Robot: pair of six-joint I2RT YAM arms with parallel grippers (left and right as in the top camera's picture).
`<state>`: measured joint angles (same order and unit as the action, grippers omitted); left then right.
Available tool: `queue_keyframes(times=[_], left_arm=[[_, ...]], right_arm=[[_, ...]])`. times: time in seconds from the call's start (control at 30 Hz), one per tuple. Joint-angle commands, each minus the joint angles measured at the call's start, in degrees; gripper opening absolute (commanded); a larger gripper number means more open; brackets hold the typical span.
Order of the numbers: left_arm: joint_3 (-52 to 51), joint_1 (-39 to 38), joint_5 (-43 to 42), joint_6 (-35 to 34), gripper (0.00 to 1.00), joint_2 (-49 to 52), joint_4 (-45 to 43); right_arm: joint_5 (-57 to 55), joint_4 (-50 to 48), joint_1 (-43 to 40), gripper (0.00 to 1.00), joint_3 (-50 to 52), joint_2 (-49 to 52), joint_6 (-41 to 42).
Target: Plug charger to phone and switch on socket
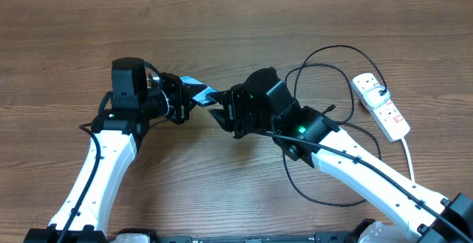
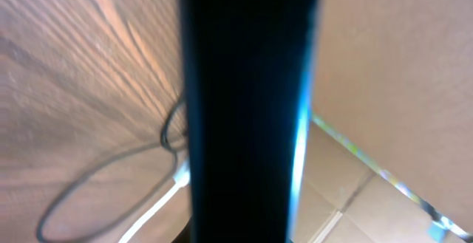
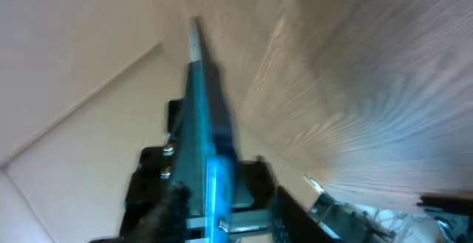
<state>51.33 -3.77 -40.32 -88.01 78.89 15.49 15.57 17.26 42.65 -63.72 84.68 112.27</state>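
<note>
Teal phone (image 1: 198,90) tilted edge-up; black charger (image 1: 336,47) looped beside white socket (image 1: 380,107)

One phone (image 1: 196,89), one charger (image 1: 337,48), one socket (image 1: 381,107), two arms (image 1: 96,170) (image 1: 369,175).

Left arm (image 1: 103,162) rose from the lower-left edge, wrist turned toward centre. Left gripper (image 1: 185,100) was clamped tight on the phone (image 1: 197,89). Right arm (image 1: 369,173) came in from the lower right. Right gripper (image 1: 221,115) faced the left one, close beside it; jaws partly open.
</note>
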Motion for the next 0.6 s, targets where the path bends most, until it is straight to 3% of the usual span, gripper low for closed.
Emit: queue_keyframes(times=[0.0,0.1,0.23,0.37,0.57], left_arm=[[0.04,0.61,4.52,7.17,0.04,0.17,-0.26],[0.04,1.92,3.74,12.24,0.04,0.17,1.42],[0.04,4.24,1.44,21.88,0.04,0.33,9.35],[0.04,6.29,-1.97,31.17,0.04,1.55,16.98],[0.04,6.32,-13.99,36.89,0.04,7.43,16.63]], right_arm=[[-4.76,3.72,-0.72,0.44,-0.59,-0.26,-7.10],[-16.55,10.75,-1.55,0.48,-0.59,-0.28,-20.90],[-30.25,16.92,-2.80,0.61,-0.61,-0.35,-37.51],[-38.12,19.54,-4.94,0.63,-0.61,-0.33,-54.18],[-33.92,26.64,-17.00,0.64,-0.61,1.86,-56.37]])
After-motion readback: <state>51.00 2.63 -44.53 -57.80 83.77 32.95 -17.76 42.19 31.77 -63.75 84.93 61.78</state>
